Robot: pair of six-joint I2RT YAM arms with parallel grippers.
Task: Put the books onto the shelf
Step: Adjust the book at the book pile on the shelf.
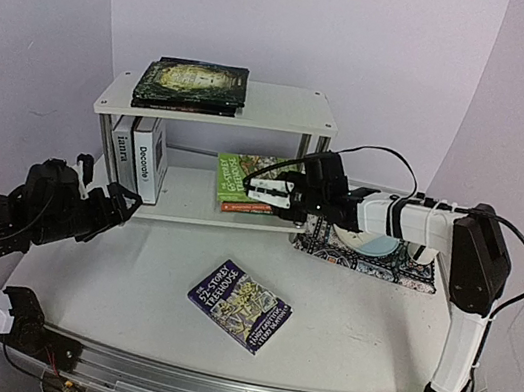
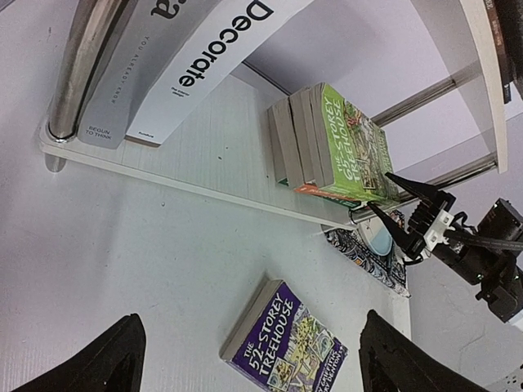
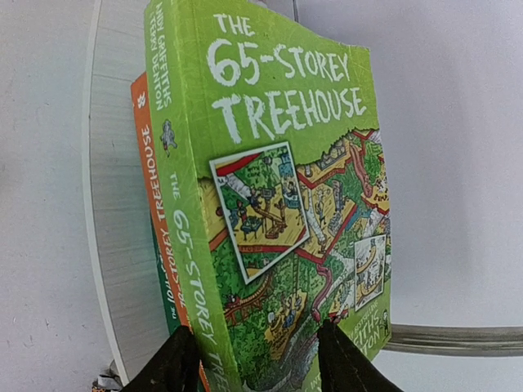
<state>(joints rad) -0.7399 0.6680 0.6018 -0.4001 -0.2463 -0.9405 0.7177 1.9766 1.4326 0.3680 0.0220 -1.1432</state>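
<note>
We see the right gripper (image 1: 255, 190) astride the green book (image 3: 286, 204) at the shelf (image 1: 189, 206) lower board's right end. Gripped or not, we cannot tell. The left gripper (image 1: 109, 187) gapes empty, and a purple book (image 1: 239, 305) lies near the table (image 1: 126, 274) front edge.

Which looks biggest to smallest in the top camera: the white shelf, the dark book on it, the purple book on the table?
1. white shelf
2-3. dark book and purple book look alike; the dark book is farther from the camera, so I can't rank them.
</note>
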